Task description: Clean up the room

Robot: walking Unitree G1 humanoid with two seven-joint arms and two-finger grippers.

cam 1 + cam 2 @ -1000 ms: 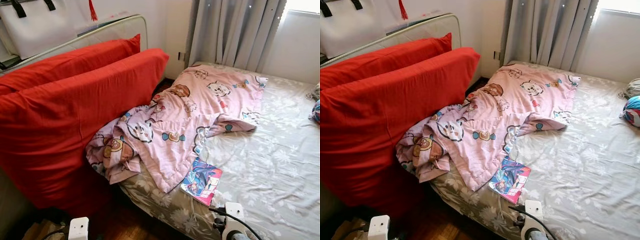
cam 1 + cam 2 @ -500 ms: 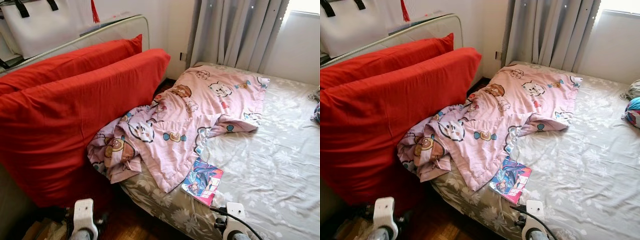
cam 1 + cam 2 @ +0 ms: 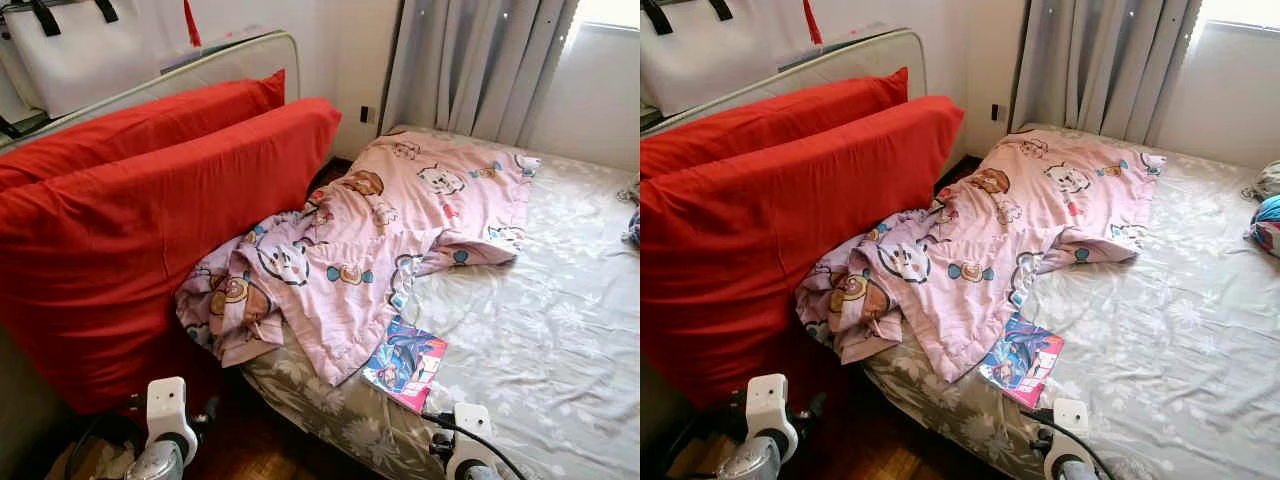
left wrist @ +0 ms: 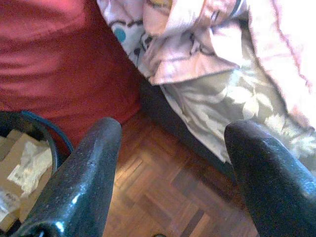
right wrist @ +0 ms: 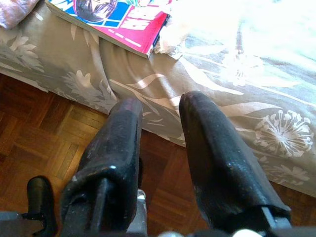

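Against the left wall, two big red cushions (image 3: 150, 230) stood propped on edge, a white bag (image 3: 80, 50) hanging above them. Low beside them the left gripper (image 4: 170, 163) hung over the parquet floor (image 4: 163, 197), fingers spread wide, holding nothing; a black bin with cardboard scraps in it sat by one finger, and the bed's edge lay just past the tips. A crumpled pink cartoon quilt (image 3: 370, 240) spilled from the middle of the bed (image 3: 540, 330) over its near-left corner, touching the cushions. Just right of the quilt's lower fold, a bright comic book (image 3: 405, 362) lay flat on the grey floral sheet, near the mattress edge. The right gripper (image 5: 160, 116) hovered low at that edge, fingers only a narrow gap apart and empty; the book lay just beyond the fingertips (image 5: 129, 106), not touching. Further right, grey curtains (image 3: 470, 65) hung at the window, and a colourful ball (image 3: 1267, 222) rested at the bed's far right side.
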